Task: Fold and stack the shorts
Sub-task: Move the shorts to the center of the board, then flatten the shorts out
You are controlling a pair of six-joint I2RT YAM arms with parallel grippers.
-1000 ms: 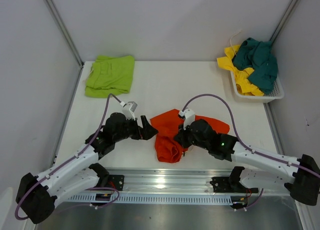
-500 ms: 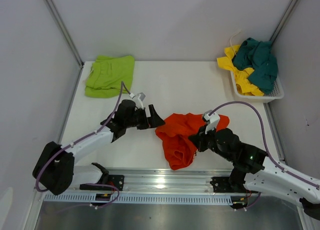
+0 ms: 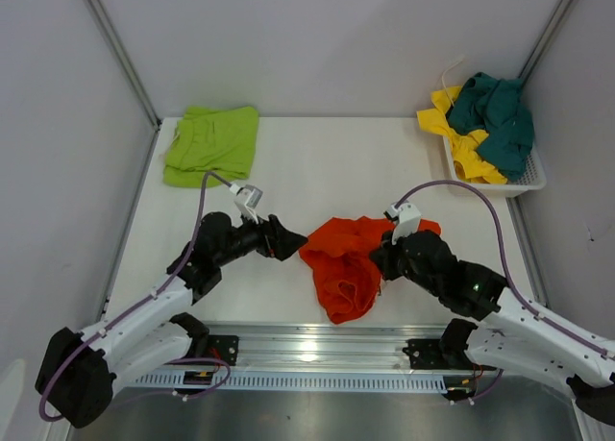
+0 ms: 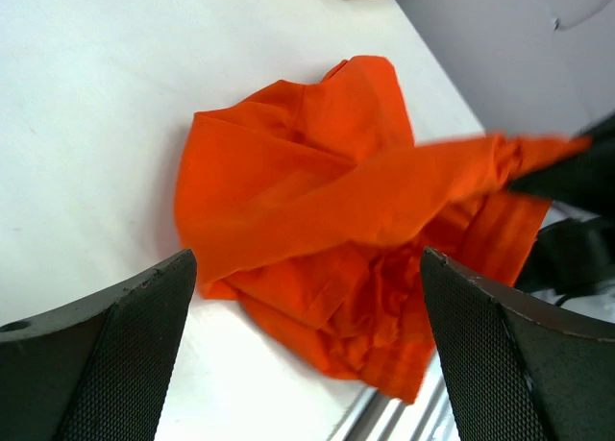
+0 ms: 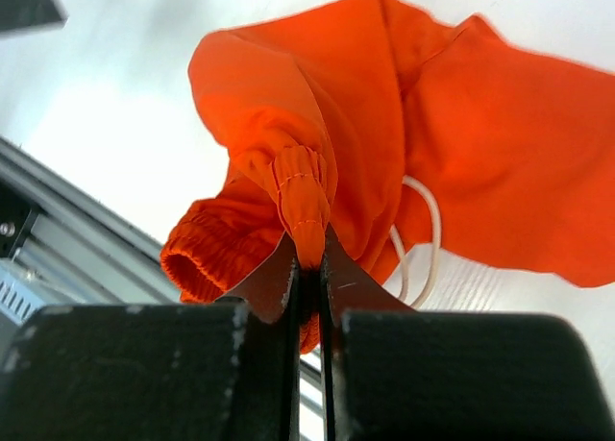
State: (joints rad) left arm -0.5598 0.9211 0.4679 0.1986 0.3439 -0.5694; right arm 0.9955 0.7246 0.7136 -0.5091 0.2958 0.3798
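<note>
Four shorts (image 3: 351, 263), two grippers (image 3: 291, 239), one basket (image 3: 527, 185)

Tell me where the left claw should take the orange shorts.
Grip the orange shorts at their left edge, coming in low from the left: the open left claw faces that edge, and the right claw pinches the opposite side, so pulling apart would likely spread the crumpled cloth.

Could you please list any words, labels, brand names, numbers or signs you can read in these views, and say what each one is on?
No readable text in any view.
The orange shorts, lime green shorts, yellow shorts and teal shorts are plain, with no print or label showing.
The white basket shows no marking.
Any marking on the arm bases is too small to read.
</note>
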